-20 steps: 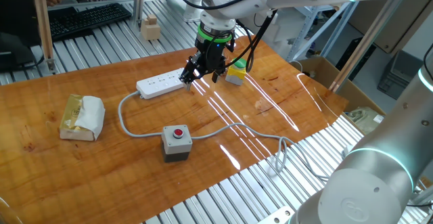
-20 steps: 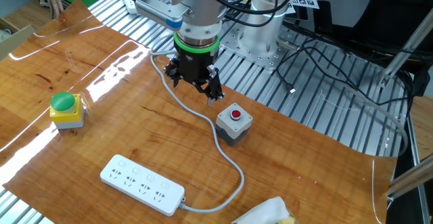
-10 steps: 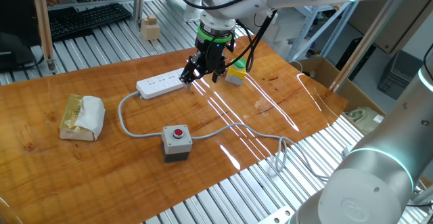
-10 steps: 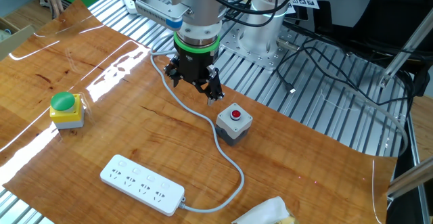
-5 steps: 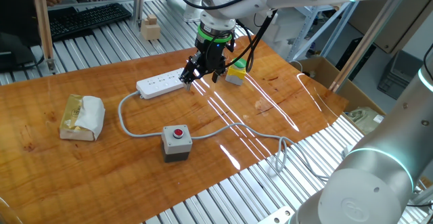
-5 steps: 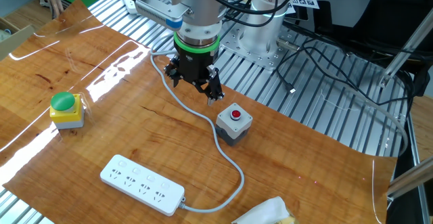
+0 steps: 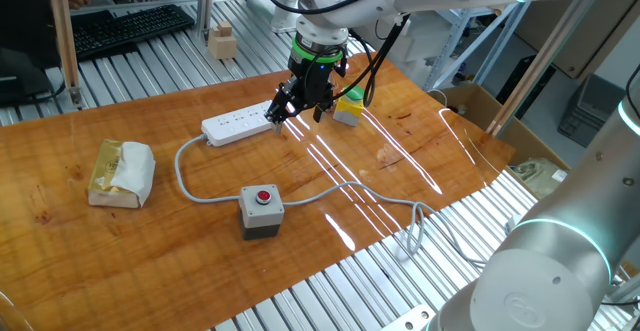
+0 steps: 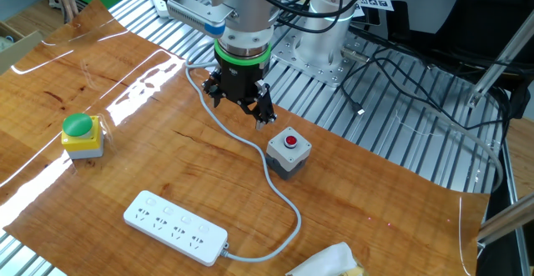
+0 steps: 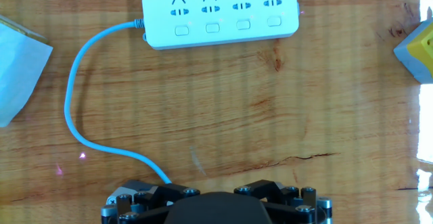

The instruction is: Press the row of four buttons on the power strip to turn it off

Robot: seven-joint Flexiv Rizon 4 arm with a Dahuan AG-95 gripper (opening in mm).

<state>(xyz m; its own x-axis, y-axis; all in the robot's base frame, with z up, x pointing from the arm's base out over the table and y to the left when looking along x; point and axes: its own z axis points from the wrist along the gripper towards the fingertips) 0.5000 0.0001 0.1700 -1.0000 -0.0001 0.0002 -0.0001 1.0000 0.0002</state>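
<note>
The white power strip (image 8: 175,226) lies flat on the wooden table, its grey cable (image 8: 286,205) curling away from one end. In the hand view the power strip (image 9: 220,15) lies across the top of the picture, and the four buttons (image 9: 213,27) form a row along its near side, one under each socket. My gripper (image 8: 238,109) hangs open above the table, apart from the strip and over the cable, with nothing between its fingers. From the other side the gripper (image 7: 297,116) shows well behind the power strip (image 7: 235,123). The hand's black body (image 9: 216,209) and finger joints show in the hand view.
A grey box with a red round button (image 8: 289,151) stands close beside the gripper. A yellow block with a green cap (image 8: 82,134) sits further off. A white and yellow packet (image 7: 122,173) lies near the cable's bend. Metal slats surround the wooden tabletop (image 8: 100,76).
</note>
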